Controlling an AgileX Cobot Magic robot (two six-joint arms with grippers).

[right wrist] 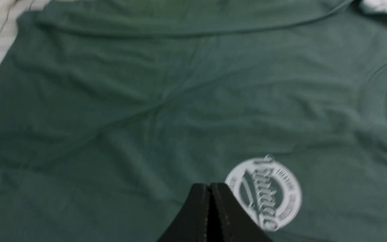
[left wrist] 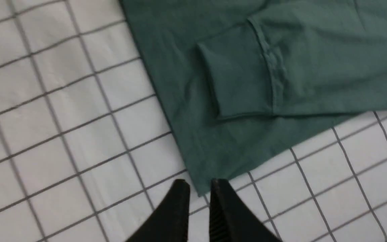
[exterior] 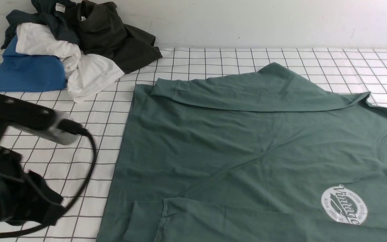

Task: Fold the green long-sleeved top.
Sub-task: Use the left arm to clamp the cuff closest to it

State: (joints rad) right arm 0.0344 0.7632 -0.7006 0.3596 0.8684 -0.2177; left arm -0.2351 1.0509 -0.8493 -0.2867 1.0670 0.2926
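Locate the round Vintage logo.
Front view, lower right: the logo lies on the green top, near its collar, with the right gripper out of view.

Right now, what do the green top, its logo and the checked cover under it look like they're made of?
The green long-sleeved top: soft matte knit, probably cotton jersey, judging by its gentle creases and limp drape. Its logo: flat white print, likely ink. The checked cover: thin white cloth with dark grid lines; fibre unclear.
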